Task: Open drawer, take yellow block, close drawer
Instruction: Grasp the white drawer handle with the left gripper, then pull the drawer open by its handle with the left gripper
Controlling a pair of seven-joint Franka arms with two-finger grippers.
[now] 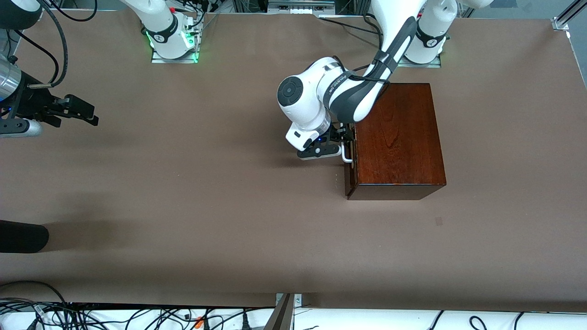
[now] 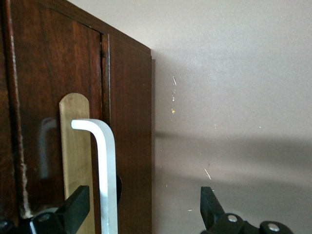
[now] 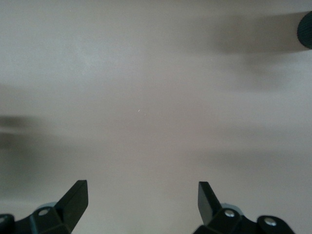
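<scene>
The drawer (image 2: 53,73) sits shut in the dark reddish-brown wooden box (image 1: 399,137), its front facing the right arm's end of the table. Its white bar handle (image 1: 347,155) (image 2: 105,161) stands out from a pale wood strip (image 2: 73,146). My left gripper (image 1: 341,137) (image 2: 144,195) is open right at the drawer front, and the handle lies between its two fingers, close to one finger (image 2: 78,204), with no grip on it. My right gripper (image 1: 85,112) (image 3: 141,192) waits open and empty above bare table at the right arm's end. The yellow block is out of view.
A black rounded object (image 1: 23,236) pokes in over the table at the right arm's end, nearer the front camera. Cables and a metal bracket (image 1: 284,311) run along the table's front edge. Brown table (image 1: 206,183) spreads wide in front of the drawer.
</scene>
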